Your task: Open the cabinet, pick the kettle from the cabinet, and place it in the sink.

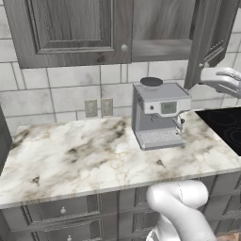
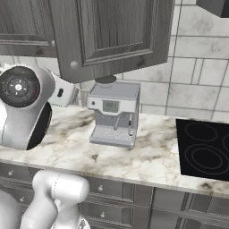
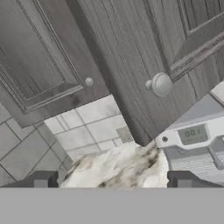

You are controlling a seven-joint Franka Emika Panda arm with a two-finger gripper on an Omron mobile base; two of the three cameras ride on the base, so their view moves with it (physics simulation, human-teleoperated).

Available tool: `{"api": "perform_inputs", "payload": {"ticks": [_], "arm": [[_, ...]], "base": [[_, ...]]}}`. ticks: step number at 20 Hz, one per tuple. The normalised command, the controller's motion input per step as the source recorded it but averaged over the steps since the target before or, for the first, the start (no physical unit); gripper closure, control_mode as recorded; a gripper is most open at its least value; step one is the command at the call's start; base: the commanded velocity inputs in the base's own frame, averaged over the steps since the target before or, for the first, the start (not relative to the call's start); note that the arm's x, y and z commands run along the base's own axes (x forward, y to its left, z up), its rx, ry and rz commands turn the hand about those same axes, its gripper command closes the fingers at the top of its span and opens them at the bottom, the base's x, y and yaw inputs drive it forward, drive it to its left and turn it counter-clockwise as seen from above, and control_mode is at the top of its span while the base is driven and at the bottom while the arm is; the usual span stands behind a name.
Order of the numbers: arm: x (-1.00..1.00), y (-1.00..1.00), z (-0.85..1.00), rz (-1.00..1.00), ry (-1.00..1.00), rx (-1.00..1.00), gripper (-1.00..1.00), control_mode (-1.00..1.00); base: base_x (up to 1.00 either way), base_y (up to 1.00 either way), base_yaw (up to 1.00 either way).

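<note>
The claw (image 3: 112, 179) stands released, its two dark fingertips (image 3: 42, 179) spread wide apart and gripping nothing, just below and short of the round silver knob (image 3: 160, 84) on the swung-out right door (image 3: 144, 57) of the cabinet (image 1: 70, 30). The cabinet hangs on the tiled wall above the marble counter (image 1: 80, 155) with its left door (image 1: 75, 28) closed and the right one standing open (the bare part of the interior seen from the left base shows no kettle). Below it, the boxy silver coffee machine (image 1: 157, 115) sits on the counter, with a black cooktop (image 2: 203, 150) to its right and two wall outlets (image 1: 99, 108) to its left.
</note>
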Motion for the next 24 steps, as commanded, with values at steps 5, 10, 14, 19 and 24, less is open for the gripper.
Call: {"api": "perform_inputs", "payload": {"ticks": [5,10,14,19,24], "arm": [[0.0,0.47,0.0,-0.2,0.0,0.14,-1.0,-1.0],[0.0,0.38,0.05,-0.18,0.0,0.28,-1.0,-1.0],[0.12,0.34,0.04,-0.25,0.01,0.28,-1.0,-1.0],[0.31,0.26,0.0,-0.32,0.06,0.23,-1.0,-1.0],[0.39,0.16,0.0,-0.21,0.05,0.25,-1.0,-1.0]], "base": [[0.0,0.0,0.0],[0.0,0.0,0.0],[0.0,0.0,0.0],[0.0,0.0,0.0],[0.0,0.0,0.0]]}}
